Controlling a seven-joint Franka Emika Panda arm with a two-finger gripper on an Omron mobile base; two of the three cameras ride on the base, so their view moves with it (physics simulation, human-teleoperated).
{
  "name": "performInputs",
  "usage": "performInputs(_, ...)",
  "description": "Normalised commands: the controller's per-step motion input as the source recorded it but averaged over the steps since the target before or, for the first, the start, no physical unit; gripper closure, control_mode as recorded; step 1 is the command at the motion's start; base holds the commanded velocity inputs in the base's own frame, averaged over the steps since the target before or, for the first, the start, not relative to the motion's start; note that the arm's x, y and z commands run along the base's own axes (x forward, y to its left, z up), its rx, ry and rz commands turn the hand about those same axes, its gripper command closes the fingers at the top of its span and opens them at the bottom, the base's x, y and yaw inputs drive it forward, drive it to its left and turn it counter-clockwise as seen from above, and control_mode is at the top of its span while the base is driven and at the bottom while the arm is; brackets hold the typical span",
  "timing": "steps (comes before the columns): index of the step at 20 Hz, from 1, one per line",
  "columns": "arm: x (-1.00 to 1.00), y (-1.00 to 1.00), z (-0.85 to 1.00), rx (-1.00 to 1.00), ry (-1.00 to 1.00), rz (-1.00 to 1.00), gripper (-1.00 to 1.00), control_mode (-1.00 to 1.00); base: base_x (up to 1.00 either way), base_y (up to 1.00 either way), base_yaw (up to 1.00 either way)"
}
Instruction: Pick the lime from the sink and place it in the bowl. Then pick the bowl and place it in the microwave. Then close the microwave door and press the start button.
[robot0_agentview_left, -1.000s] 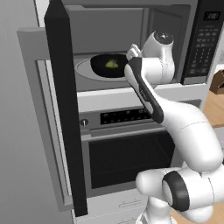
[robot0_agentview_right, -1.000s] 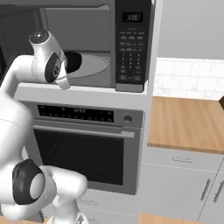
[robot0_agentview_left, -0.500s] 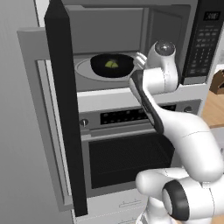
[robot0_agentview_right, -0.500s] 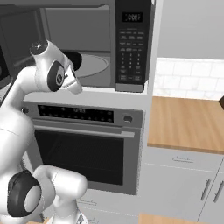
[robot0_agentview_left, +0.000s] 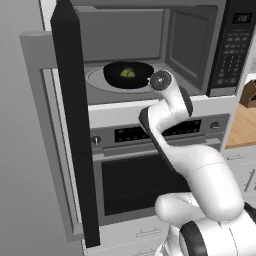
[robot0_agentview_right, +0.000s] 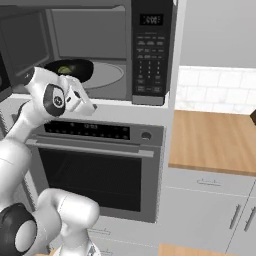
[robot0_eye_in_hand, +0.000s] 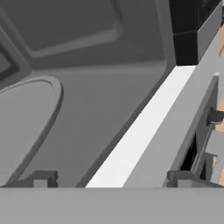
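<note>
The microwave (robot0_agentview_left: 200, 45) stands with its door (robot0_agentview_left: 75, 125) swung out to the left. On its round turntable (robot0_agentview_left: 100, 82) sits the black bowl (robot0_agentview_left: 128, 74), and the yellow-green lime (robot0_agentview_left: 127, 73) lies inside it. From the right, the bowl (robot0_agentview_right: 72, 67) and lime (robot0_agentview_right: 65, 69) show behind my white hand (robot0_agentview_right: 75, 97). My gripper (robot0_eye_in_hand: 111, 179) is open and empty, hovering just outside the cavity over the pale front sill (robot0_eye_in_hand: 140, 131). The turntable (robot0_eye_in_hand: 22, 122) lies ahead and to its left. The keypad strip (robot0_agentview_right: 150, 50) is on the microwave's right.
A wall oven (robot0_agentview_left: 135, 175) with a glass window and control panel (robot0_agentview_right: 85, 129) sits directly below the microwave. A wooden counter (robot0_agentview_right: 215, 140) extends to the right over grey cabinets (robot0_agentview_right: 205, 215). The open door juts out at the arm's left.
My hand has drawn back out of the microwave and dropped to sill height, to the bowl's right. The bowl with the lime stays on the turntable.
</note>
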Motion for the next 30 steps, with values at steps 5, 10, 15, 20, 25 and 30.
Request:
performInputs(5, 0.00, -0.10, -0.65, -0.37, -0.20, -0.02, -1.00, -1.00, 0.00, 0.00, 0.00)
performInputs(10, -0.05, -0.01, -0.07, -0.40, -0.19, -0.11, -1.00, -1.00, 0.00, 0.00, 0.00)
performInputs(15, -0.36, 0.00, 0.00, -0.41, -0.29, -0.24, -1.00, -1.00, 0.00, 0.00, 0.00)
performInputs(20, -0.55, 0.14, 0.00, -0.32, -0.33, -0.23, -1.00, -1.00, 0.00, 0.00, 0.00)
performInputs(25, -0.60, 0.42, 0.00, -0.07, -0.16, -0.02, -1.00, -1.00, 0.00, 0.00, 0.00)
performInputs(30, -0.78, 0.58, 0.00, 0.00, -0.05, -0.01, -1.00, -1.00, 0.00, 0.00, 0.00)
